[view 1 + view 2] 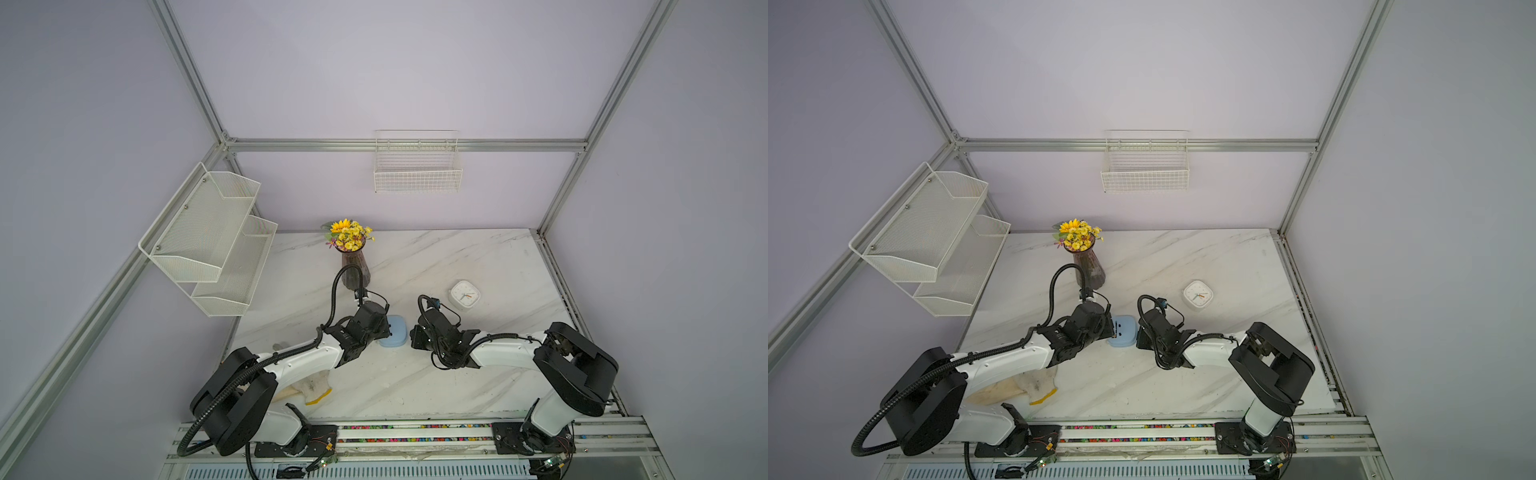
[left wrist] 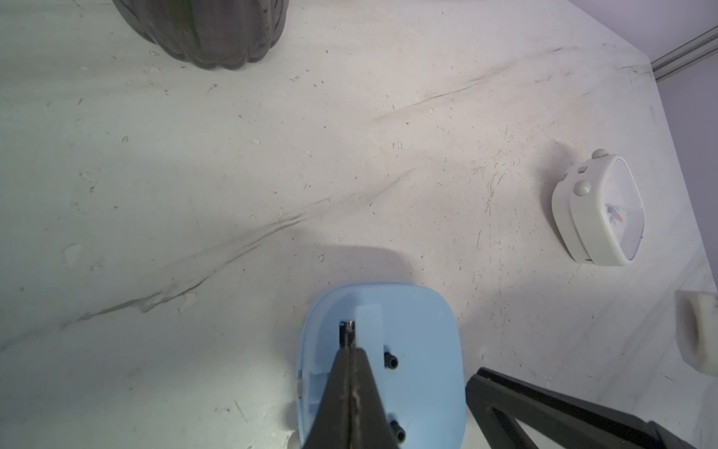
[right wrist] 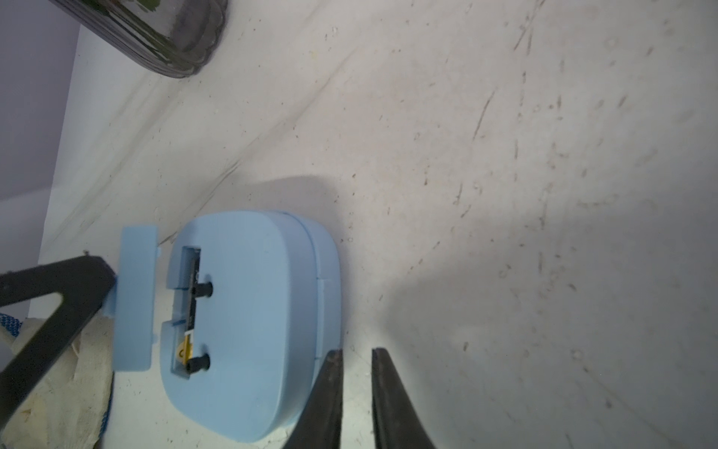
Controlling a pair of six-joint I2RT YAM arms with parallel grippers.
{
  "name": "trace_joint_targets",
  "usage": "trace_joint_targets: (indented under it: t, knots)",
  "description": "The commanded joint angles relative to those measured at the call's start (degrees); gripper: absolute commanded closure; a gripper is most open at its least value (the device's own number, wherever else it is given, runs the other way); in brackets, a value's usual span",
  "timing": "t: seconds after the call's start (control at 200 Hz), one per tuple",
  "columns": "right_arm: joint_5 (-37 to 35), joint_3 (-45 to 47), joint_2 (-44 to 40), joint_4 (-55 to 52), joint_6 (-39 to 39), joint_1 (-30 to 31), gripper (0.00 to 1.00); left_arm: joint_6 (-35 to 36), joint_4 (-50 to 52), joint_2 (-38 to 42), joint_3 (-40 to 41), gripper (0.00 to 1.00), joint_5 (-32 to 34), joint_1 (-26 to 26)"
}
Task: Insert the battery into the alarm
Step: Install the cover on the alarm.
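Cover [image 3: 134, 295] against left hand [image 2: 351, 350], beside blue alarm [image 3: 252, 322]

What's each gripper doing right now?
Left gripper: shut, tips against the blue battery cover; whether it grips it cannot be told.
Right gripper: open by a narrow gap, holding nothing.

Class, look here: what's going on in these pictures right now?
Two robot arms are working on a blue alarm lying face down. Its cover is lifted off the compartment, with the shut left claw at the cover's edge. A battery sits in the open compartment. The right claw is beside the alarm, slightly open and empty.
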State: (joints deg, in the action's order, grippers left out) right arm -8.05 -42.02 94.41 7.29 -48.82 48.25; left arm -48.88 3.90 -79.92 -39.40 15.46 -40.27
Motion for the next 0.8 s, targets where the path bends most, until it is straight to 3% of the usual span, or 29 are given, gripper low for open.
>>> trace_joint_targets:
  t: [0.0, 0.8]
  knots:
    - [-0.1, -1.2, 0.7, 0.6, -0.7, -0.2, 0.82, 0.3, -2.0, -0.5, 0.3, 1.0, 1.7, -0.4]
    - [0.1, -1.2, 0.8, 0.9, -0.6, -0.2, 0.82, 1.6, -2.2, -3.0, -0.1, 1.0, 2.1, -1.0]
